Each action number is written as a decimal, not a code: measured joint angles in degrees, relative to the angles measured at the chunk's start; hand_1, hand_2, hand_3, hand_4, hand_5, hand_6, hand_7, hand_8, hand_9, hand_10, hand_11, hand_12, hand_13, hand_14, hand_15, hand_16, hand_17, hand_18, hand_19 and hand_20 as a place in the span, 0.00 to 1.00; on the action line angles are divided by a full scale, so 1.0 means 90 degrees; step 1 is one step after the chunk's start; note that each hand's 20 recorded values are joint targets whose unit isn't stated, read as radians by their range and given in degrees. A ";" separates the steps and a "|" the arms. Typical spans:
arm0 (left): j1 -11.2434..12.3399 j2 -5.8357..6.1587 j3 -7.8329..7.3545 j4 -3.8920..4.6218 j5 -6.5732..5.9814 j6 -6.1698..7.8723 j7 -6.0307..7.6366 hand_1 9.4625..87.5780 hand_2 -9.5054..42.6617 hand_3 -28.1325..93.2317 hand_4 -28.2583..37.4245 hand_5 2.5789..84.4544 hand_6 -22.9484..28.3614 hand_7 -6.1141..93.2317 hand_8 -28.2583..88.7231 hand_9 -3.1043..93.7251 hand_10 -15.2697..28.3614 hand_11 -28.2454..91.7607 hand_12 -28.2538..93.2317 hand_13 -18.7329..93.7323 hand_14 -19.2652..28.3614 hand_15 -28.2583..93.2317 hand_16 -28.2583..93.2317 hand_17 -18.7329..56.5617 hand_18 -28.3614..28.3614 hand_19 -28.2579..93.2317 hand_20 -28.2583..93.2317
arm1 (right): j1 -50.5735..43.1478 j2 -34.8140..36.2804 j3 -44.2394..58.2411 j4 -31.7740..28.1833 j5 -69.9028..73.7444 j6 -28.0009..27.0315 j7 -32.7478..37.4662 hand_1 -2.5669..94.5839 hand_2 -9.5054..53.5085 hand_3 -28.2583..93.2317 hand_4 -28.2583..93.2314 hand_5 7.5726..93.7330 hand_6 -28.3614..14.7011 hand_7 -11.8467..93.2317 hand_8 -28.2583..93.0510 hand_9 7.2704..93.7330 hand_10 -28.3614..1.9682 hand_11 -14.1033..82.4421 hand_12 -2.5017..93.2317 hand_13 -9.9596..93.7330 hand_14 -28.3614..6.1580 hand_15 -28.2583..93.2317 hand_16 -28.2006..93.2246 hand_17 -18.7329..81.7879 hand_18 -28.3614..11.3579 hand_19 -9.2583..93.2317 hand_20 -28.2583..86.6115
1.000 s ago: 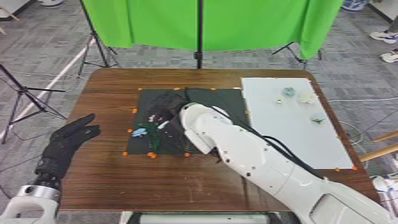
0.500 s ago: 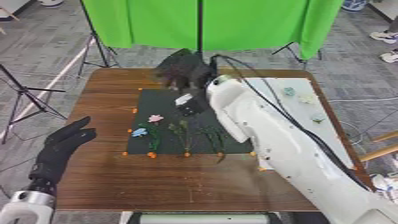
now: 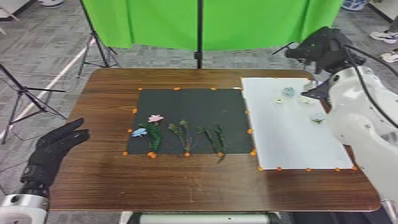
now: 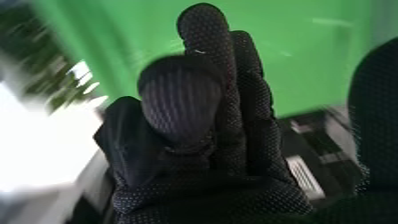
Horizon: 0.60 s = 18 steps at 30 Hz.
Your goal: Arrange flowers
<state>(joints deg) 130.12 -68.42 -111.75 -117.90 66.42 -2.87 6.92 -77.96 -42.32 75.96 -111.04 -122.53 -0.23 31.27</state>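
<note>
Nearest, at the left, the robot's left hand (image 3: 55,150) has its fingers loosely straight, gripping nothing. Past it, on a dark mat (image 3: 191,102), lie three groups of green: leafy stems (image 3: 155,139), branching sprigs (image 3: 186,135) and slim stalks (image 3: 216,137). A ruffled blue flower (image 3: 139,132) sits beside the leafy stems, a pink flower (image 3: 155,118) at their top. The other two groups look bare-headed, so the likely step is to bring each a blossom, laid close to its tips without nudging the stems.

On the white board (image 3: 304,147) to the right wait a pale green-blue bloom (image 3: 318,118), a tiny cream blossom (image 3: 279,101), a whitish bloom (image 3: 307,100) and, nearest, a dusty blue-green bloom (image 3: 289,91). These look light and easily crushed; a gentle pinch from above, low on the head, should serve best.

Farthest, by the board's far right corner, the right hand (image 3: 324,49) is raised and empty, its fingers mostly extended.
</note>
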 measured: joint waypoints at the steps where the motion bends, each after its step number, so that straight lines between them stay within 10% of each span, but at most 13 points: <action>1: 0.0005 0.0000 -0.0004 -0.0005 0.0000 0.0002 -0.0009 0.32 0.27 0.77 0.29 0.47 0.57 0.15 0.19 0.48 0.68 0.39 0.32 0.49 0.79 0.36 0.23 0.38 0.72 0.32 0.39 | -0.0190 0.0116 0.0109 0.0085 -0.0136 -0.0004 0.0043 0.31 0.01 0.74 0.14 0.69 0.64 0.24 0.16 0.87 0.45 0.40 0.28 0.92 0.62 0.72 0.53 0.74 0.23 1.00 0.74; 18: 0.0019 0.0006 -0.0015 -0.0019 0.0039 0.0027 -0.0137 0.32 0.33 0.77 0.26 0.48 0.57 0.16 0.19 0.48 0.68 0.39 0.32 0.49 0.79 0.36 0.23 0.38 0.72 0.32 0.39 | -0.1444 0.0446 -0.0075 0.1481 -0.0668 0.0369 0.0490 0.36 0.00 0.76 0.14 0.59 0.72 0.27 0.13 0.86 0.48 0.40 0.29 0.95 0.68 0.74 0.53 0.77 0.26 1.00 0.77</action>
<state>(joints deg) 130.30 -68.37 -111.88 -118.07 66.77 -2.62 5.69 -90.95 -38.31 75.28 -97.71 -128.55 3.09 35.68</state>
